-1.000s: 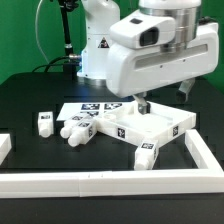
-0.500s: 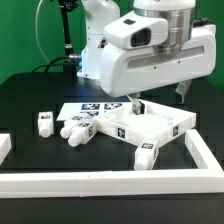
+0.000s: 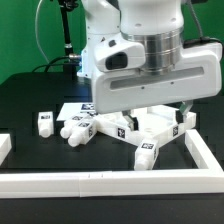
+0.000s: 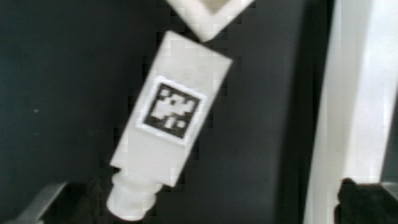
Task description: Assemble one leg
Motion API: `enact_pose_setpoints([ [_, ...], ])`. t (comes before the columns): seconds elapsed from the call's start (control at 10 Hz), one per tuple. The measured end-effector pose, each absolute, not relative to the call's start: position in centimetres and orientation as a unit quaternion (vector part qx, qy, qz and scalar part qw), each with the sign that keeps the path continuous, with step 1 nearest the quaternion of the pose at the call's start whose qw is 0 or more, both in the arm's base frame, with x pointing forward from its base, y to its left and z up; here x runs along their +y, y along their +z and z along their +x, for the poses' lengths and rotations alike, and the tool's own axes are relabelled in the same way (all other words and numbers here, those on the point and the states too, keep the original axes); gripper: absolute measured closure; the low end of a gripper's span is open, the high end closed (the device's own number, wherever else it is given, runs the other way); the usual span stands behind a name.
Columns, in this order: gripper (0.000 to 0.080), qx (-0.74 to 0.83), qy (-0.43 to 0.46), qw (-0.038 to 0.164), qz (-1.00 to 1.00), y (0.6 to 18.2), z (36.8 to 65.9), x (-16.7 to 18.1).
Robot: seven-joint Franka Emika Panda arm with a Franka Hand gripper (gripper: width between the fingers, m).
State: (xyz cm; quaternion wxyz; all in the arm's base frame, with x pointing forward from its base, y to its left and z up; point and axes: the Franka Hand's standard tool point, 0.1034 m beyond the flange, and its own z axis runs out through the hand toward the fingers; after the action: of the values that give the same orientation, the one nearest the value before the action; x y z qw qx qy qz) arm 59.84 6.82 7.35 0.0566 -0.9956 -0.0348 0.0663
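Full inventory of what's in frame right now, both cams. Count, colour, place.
legs: four, white with black-and-white tags; one alone toward the exterior view's left, two together by the marker board, one at the tabletop's front corner
tabletop: one, white, under the arm
marker board: one, white, behind the paired legs
border rail: white, along the table's edges
table: one, black
arm: one, white
pincer: one, dark, open, above a leg
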Motion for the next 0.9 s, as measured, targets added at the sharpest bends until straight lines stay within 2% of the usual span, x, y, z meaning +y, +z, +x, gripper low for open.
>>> enact_pose_setpoints([
  [0.3, 0.0150, -0.025, 0.066, 0.056, -0.996, 7.0, 59.8, 6.7],
  [0.7, 0.0150, 0.030, 0.052, 0.053, -0.997, 4.9, 60.1, 6.6],
  [0.9, 0.0150, 0.025, 0.041, 0.054, -0.997, 4.5, 60.3, 6.3],
])
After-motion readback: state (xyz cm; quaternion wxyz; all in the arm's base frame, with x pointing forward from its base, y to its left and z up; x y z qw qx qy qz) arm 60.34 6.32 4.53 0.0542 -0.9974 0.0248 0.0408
